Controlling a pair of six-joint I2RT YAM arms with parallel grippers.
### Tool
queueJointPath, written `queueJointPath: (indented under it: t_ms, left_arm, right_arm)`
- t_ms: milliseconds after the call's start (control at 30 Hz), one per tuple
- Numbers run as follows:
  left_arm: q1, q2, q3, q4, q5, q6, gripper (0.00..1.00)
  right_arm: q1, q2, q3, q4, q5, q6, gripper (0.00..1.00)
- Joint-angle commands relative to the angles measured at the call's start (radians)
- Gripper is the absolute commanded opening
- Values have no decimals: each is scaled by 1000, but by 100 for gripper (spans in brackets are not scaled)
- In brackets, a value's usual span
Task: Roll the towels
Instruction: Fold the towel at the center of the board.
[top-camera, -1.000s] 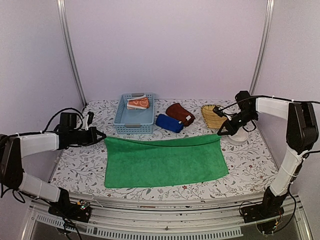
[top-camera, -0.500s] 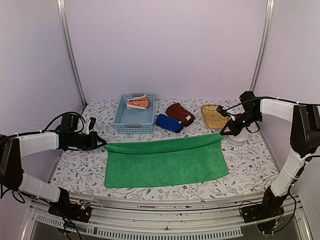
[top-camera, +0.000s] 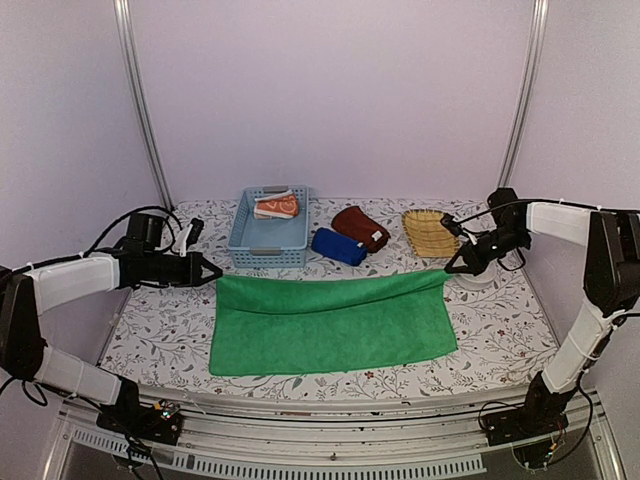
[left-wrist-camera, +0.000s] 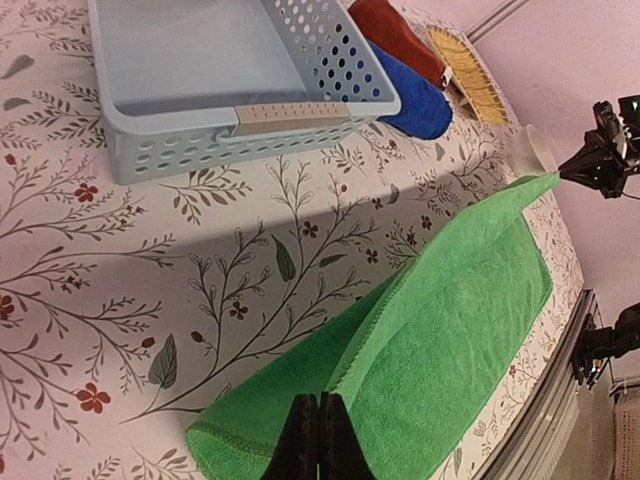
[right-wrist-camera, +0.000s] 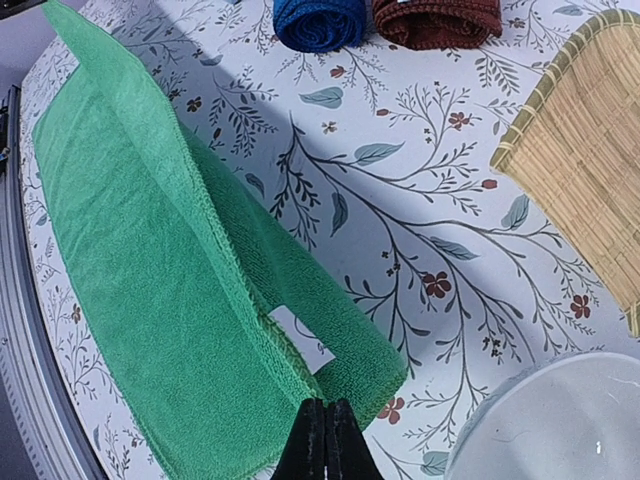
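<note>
The green towel (top-camera: 330, 325) lies spread over the near middle of the flowered table (top-camera: 150, 335). Its near part is flat and its far edge is raised off the surface, stretched between my two grippers. My left gripper (top-camera: 212, 270) pinches the far left corner; in my left wrist view the fingers (left-wrist-camera: 303, 440) press together with a fold of cloth caught between them. My right gripper (top-camera: 450, 268) has its jaws closed on the far right corner, just beside a small white label (right-wrist-camera: 300, 338) sewn into the hem.

Beyond the towel stands the light blue basket (top-camera: 265, 258), with the orange patterned towel (top-camera: 277, 206) inside at its far end. To its right lie the rolled dark blue towel (top-camera: 338, 246) and the maroon towel (top-camera: 360, 227), close together, then the wicker tray (top-camera: 428, 233). A white round dish (top-camera: 480, 278) sits just beside my right gripper.
</note>
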Motion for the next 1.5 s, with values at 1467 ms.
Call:
queueJointPath:
  t_ms: [1467]
  left_arm:
    - [-8,-90,-22,-276,-28,-50,0]
  right_arm:
    - [33,-160,-215,-176,-59,-238,3]
